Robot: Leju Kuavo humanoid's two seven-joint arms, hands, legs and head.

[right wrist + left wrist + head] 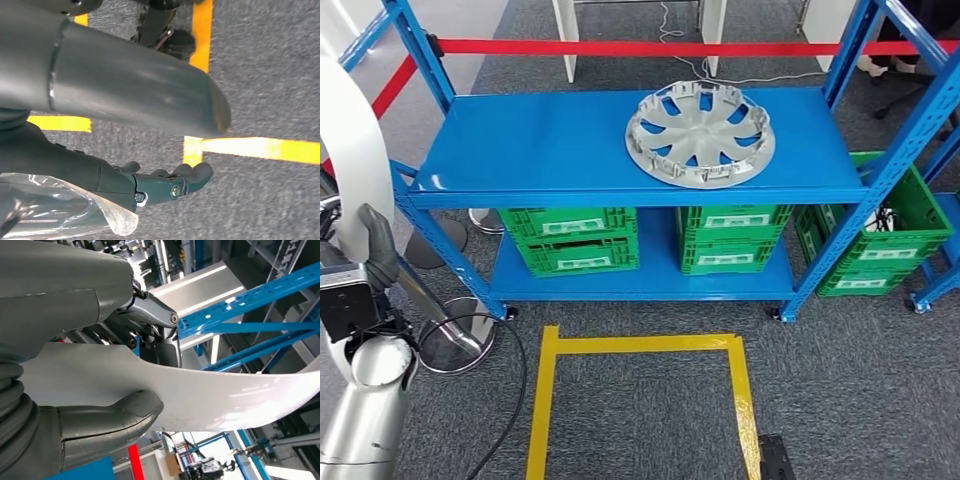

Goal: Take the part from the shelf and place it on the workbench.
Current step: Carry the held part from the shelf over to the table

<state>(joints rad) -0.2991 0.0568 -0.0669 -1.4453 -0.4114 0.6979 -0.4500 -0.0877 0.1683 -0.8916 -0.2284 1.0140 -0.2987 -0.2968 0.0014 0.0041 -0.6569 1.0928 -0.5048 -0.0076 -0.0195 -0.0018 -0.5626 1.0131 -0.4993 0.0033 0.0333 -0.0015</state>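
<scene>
A white curved panel part (350,150) rises at the far left of the head view, and my left hand (376,245) grips its lower edge. The left wrist view shows this white part (226,395) pinched between the thick grey thumb (113,415) and the darker fingers (158,315). A silver wheel cover (700,135) lies flat on the top board of the blue shelf (546,140), right of centre. My right hand (151,180) hangs over the grey carpet, its fingers stretched out and holding nothing.
Green crates (569,238) (731,238) fill the lower shelf, and another green crate (893,230) stands to the right. A yellow tape square (644,345) marks the carpet before the shelf. Round stand bases (456,340) and a black cable lie near my left arm. A red barrier band (622,47) runs behind.
</scene>
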